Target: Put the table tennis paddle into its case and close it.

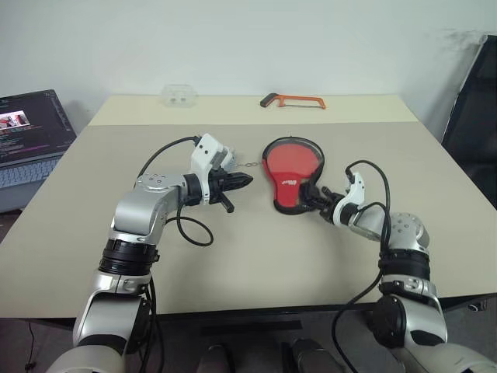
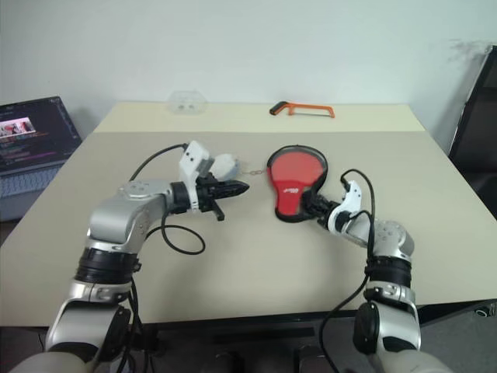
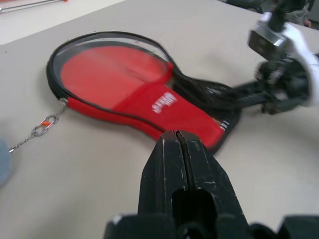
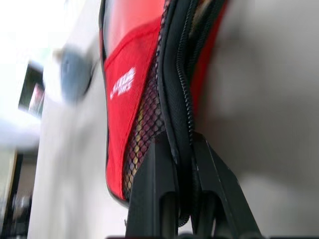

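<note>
Right wrist view: my right hand (image 4: 182, 149) clamped on case (image 1: 290, 175) zipper edge at narrow end; case flat on counter (image 1: 233, 256); left hand (image 1: 242, 181) clenched empty, hovering beside case.

- Beige table (image 1: 233, 256), paler strip along the far edge.
- Case (image 1: 290, 172) mid-table, chain (image 1: 247, 165) at its rim.
- Hacksaw (image 1: 293, 100) and clear box (image 1: 178, 95) on the far strip.
</note>
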